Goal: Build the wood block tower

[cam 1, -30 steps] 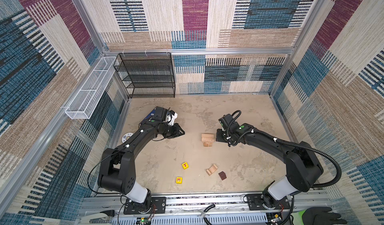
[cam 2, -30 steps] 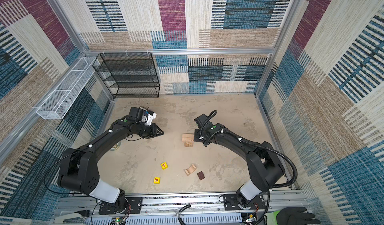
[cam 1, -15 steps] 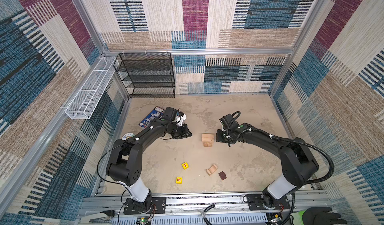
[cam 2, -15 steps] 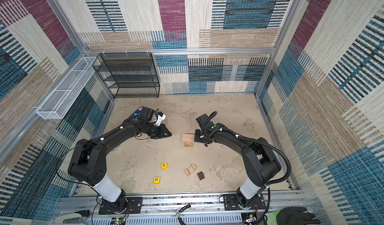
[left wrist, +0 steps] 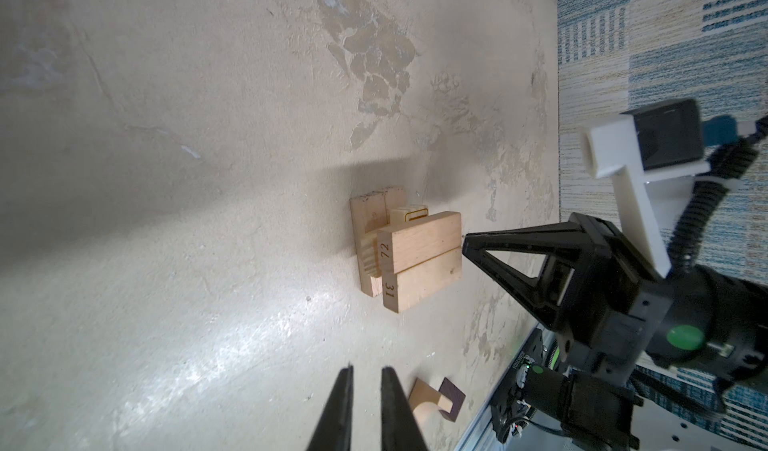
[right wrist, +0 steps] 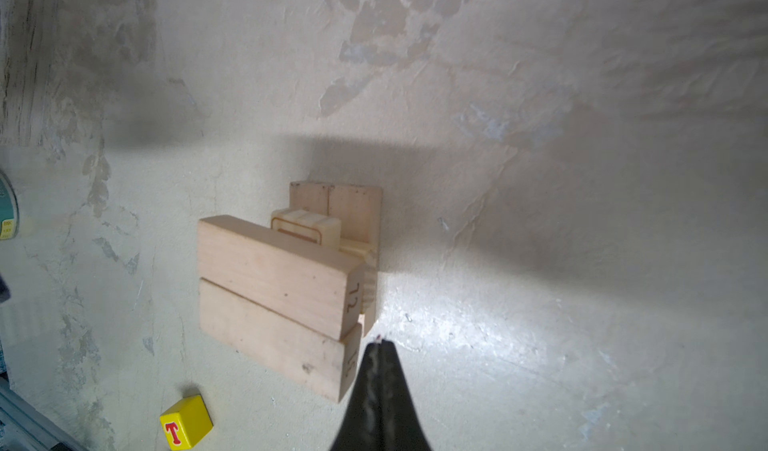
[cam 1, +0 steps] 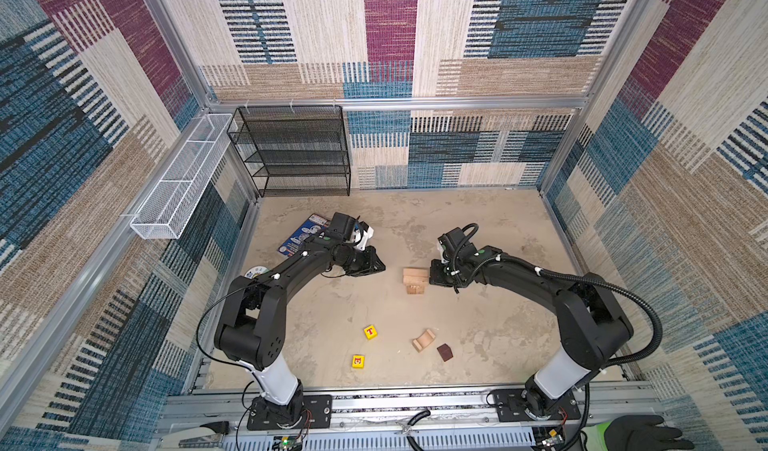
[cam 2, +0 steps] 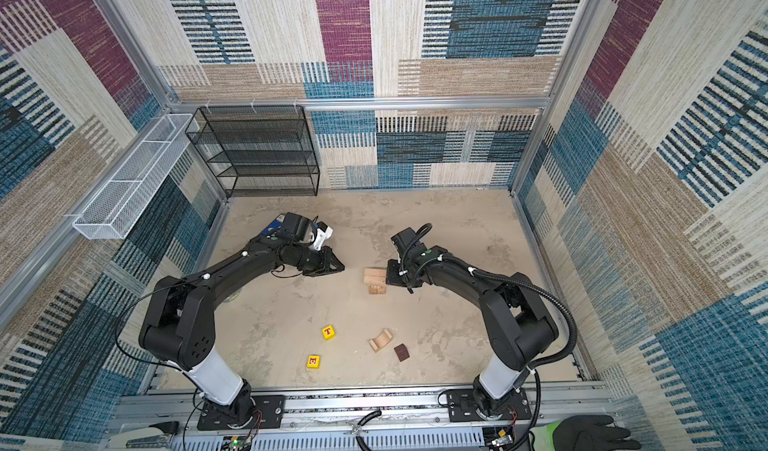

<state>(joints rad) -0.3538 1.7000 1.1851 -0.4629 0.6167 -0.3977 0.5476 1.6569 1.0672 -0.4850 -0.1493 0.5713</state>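
tower point(cam 1: 415, 279): left gripper point(left wrist: 365, 372), barely agape and empty, now still after a small shift right; right gripper point(right wrist: 378, 343) clenched at its right end, squaring likely.

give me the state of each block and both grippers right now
stacked bars: piled low, standing
T cube: loose, unstacked
picture cube: loose, unstacked
arch: loose, unstacked
brown cube: loose, beside arch
left gripper: slightly open, empty
right gripper: shut, empty, tip at the bars' end

The yellow cube point(cam 1: 370, 331) bears a red T.
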